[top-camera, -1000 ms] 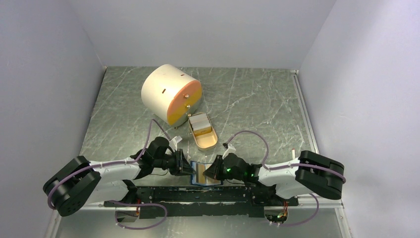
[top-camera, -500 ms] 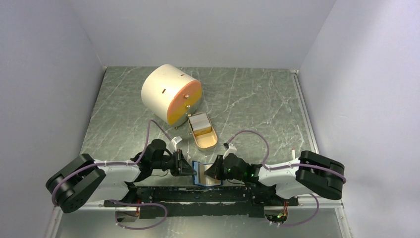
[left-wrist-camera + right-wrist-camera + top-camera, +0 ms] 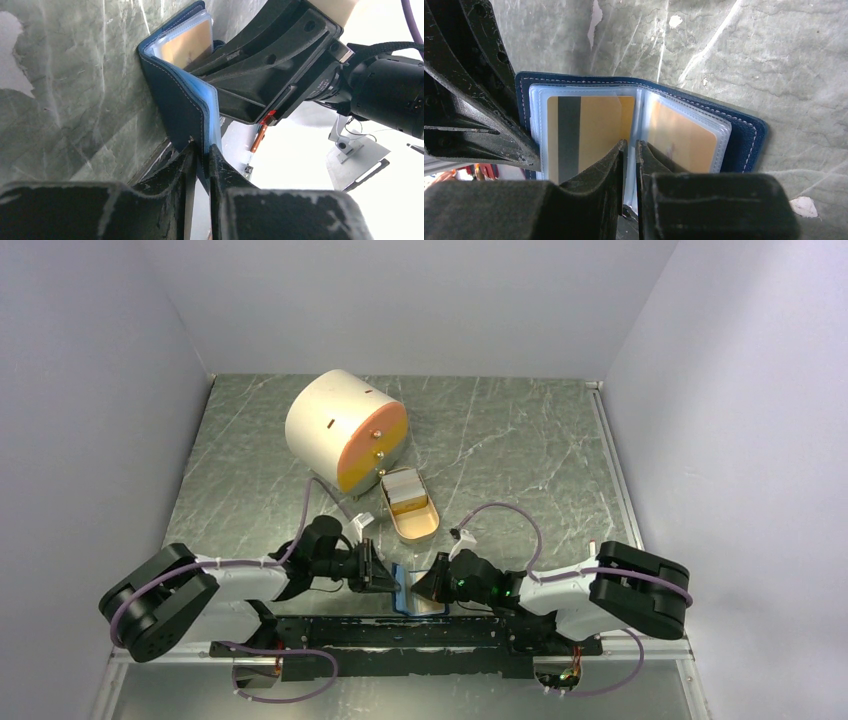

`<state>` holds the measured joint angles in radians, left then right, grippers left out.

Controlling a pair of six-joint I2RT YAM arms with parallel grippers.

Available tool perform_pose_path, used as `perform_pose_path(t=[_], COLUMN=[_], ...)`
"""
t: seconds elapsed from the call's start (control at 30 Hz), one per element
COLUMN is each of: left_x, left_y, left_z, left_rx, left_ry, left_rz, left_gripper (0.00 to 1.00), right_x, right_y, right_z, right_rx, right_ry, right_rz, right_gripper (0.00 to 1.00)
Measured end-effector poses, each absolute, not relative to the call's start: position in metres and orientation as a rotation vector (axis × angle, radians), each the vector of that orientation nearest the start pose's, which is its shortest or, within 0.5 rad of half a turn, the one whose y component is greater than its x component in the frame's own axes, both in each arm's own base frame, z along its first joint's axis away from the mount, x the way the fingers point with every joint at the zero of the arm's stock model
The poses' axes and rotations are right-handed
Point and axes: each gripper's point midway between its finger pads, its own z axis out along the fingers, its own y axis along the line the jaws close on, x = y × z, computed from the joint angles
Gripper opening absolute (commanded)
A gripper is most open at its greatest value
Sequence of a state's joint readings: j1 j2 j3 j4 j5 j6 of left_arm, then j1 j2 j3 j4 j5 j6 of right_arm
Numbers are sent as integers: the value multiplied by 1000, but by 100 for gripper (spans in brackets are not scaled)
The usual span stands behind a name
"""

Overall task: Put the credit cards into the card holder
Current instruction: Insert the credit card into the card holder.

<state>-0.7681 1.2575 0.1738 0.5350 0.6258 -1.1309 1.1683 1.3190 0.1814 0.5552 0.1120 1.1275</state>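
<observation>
Both of my grippers are pinched shut on the small dark blue folding card holder (image 3: pixel 744 135) at the near edge of the grey-green marbled table (image 3: pixel 500 460), left gripper (image 3: pixel 201 152) on its cover flap, right gripper (image 3: pixel 630 147) on a clear inner sleeve (image 3: pixel 644 107), with the whitish-grey credit cards (image 3: pixel 403 487) lying farther back in the tan oval dish (image 3: pixel 425 531).

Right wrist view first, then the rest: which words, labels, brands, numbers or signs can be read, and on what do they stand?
No text can be read in any view.
Tan card with a dark stripe in the dark blue folding card holder: no print shows.
Second tan card beside it: a faint mark, too blurred to read.
Cream cylinder with an orange face: no lettering visible.
</observation>
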Motion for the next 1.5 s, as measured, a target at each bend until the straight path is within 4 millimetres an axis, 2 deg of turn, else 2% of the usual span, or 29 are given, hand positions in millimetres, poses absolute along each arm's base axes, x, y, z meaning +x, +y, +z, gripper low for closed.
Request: perform_pose_path(t=[0.53,0.7,0.9,1.17,1.23,1.37,1.5], left_x=[99,103,100,100,100,101,102], left_y=[-285,-281,-270,-273,-278,-284,-285], left_z=[58,55,41,40,44,50,51], left_rx=[34,19,-16,-10,3,23,24], left_ry=[2657,2693,2758,2757,2740,2711,2705], left_rz=[-1485,-1379,-1272,-1286,-1324,-1378,-1387], left_gripper=[27,29,30,28,26,12,9], right_x=[106,106,105,104,104,104,104], right_y=[295,295,296,298,300,305,306], right_z=[18,18,18,17,18,18,18], right_rx=[17,13,-2,-13,-17,-33,-49], right_ry=[2405,2406,2411,2414,2415,2414,2412], right_rz=[1126,1121,1110,1104,1104,1103,1094], right_gripper=[17,17,18,18,18,18,21])
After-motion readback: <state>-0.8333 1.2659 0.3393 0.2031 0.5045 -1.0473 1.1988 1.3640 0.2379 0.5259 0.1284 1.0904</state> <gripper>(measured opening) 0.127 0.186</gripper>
